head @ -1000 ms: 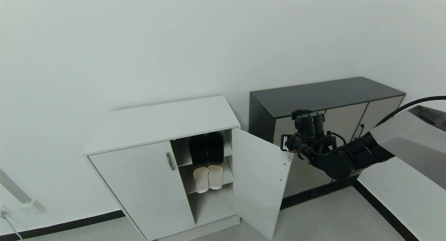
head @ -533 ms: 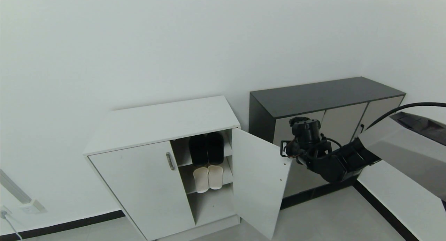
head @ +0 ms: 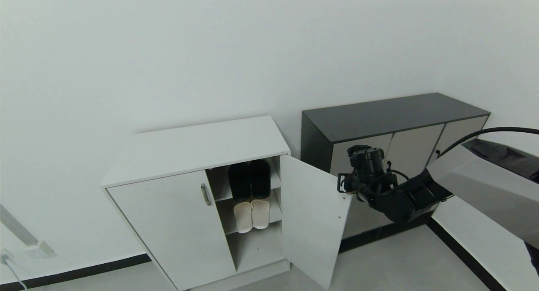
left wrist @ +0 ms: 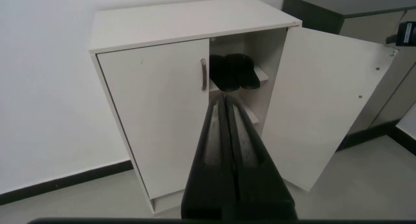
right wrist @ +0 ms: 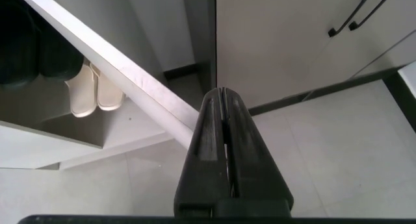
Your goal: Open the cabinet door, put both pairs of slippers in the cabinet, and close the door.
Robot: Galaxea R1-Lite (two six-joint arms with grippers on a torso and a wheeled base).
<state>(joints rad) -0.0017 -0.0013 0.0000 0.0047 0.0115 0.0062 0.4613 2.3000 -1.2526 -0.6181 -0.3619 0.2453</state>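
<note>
The white cabinet (head: 193, 148) has its right door (head: 311, 223) swung open. Black slippers (head: 249, 179) lie on the upper shelf and white slippers (head: 252, 215) on the shelf below. My right gripper (head: 342, 185) is at the door's outer free edge, on its outside. In the right wrist view this gripper (right wrist: 223, 93) is shut and empty, its tip against the door's edge (right wrist: 110, 58), with the white slippers (right wrist: 91, 94) beyond. My left gripper (left wrist: 225, 100) is shut and empty, held back in front of the cabinet (left wrist: 182, 23) and the open door (left wrist: 325, 100).
The cabinet's left door is closed, with a handle (head: 206, 194). A dark cabinet (head: 391, 114) with grey doors stands right of the open door, close behind my right arm. Grey floor (head: 391, 265) lies open in front. A wall socket (head: 38, 249) sits low on the left.
My right arm has moved slightly down, keeping the gripper at the door's outer edge. The door and the slippers have stayed put.
</note>
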